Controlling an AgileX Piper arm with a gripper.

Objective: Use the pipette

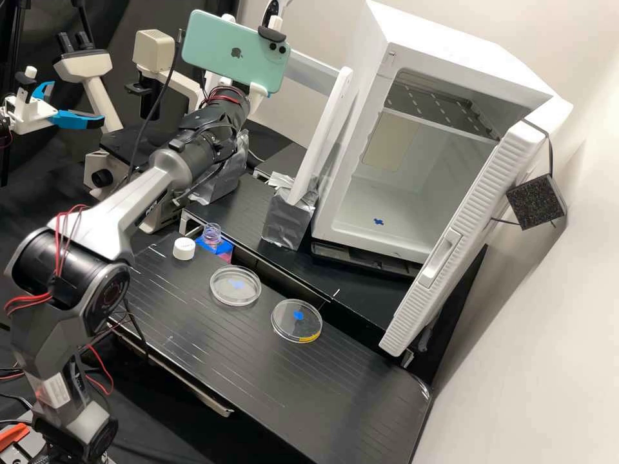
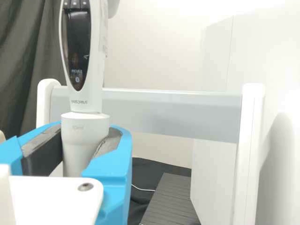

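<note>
One white gripper (image 1: 258,94), blue fingers clamped around the pale lower barrel of one upright pipette (image 2: 86,101). Behind the pipette stands one rack (image 2: 247,150): white uprights, grey crossbar.

I was in a laboratory.
A microscope (image 1: 87,67) stood at upper left; petri dishes (image 1: 235,295) lay centrally on a black bench (image 1: 271,383).

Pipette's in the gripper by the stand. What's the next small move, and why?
I'd probably ease the pipette gently onto the crossbar, keeping it upright. The gripper is closed around its lower body, and the crossbar runs close behind. I can't tell whether the stand also supports it, so a slow start seems safer.
</note>
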